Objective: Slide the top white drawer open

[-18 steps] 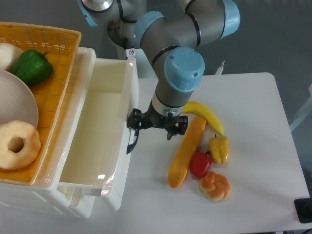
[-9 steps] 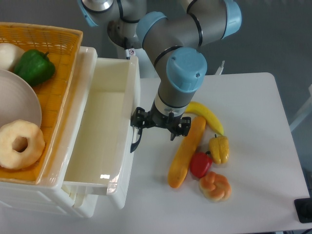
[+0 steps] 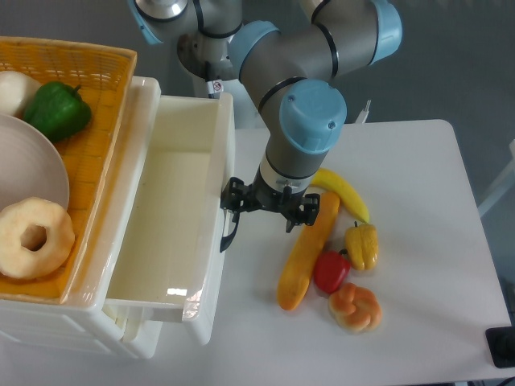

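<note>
- One UR5e arm reaches down from 12 o'clock, and its gripper (image 3: 235, 211) sits at the front panel of the top white drawer (image 3: 173, 217), near the middle of the view.
- The left black finger (image 3: 232, 199) is against the curved black handle (image 3: 228, 233); whether the fingers are clamped on the handle or merely hooked behind it cannot be told from this angle.
- The top white drawer stands pulled out of the white cabinet (image 3: 80, 322), its long tray running from 12 o'clock to 6 o'clock at the left of the table (image 3: 418, 241); its inside shows only glossy cream walls and floor.
- An orange woven basket (image 3: 88, 121) sits on the cabinet at 9 to 10 o'clock, holding a green pepper (image 3: 55, 111), a pale plate (image 3: 28, 173) and a ring-shaped pastry (image 3: 32, 237).
- At 3 o'clock from the gripper lies a cluster of toy food: a yellow banana (image 3: 342, 189), a long orange-yellow piece (image 3: 309, 249) touching the banana, a small yellow pepper (image 3: 363, 245), a red pepper (image 3: 331, 270) just beside the long piece, and an orange bun-like piece (image 3: 354, 307) at 5 o'clock.
- A dark object (image 3: 500, 347) shows at the table's edge, at 4 o'clock.
</note>
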Robot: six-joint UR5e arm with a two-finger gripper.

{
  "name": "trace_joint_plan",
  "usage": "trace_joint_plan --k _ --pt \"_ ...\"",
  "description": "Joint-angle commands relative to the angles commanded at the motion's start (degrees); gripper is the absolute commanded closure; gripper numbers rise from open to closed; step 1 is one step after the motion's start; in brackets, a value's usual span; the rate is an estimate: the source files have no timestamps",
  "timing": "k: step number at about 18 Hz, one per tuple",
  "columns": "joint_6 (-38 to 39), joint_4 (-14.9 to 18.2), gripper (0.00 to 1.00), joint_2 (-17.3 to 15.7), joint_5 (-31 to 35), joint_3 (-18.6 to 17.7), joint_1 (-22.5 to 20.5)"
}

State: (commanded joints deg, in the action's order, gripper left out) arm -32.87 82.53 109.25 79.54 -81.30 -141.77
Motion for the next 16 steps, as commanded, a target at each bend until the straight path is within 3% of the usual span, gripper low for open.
trace_joint_plan --k 16 --pt "0.17 0.09 0.0 0.44 -1.23 0.27 -1.58"
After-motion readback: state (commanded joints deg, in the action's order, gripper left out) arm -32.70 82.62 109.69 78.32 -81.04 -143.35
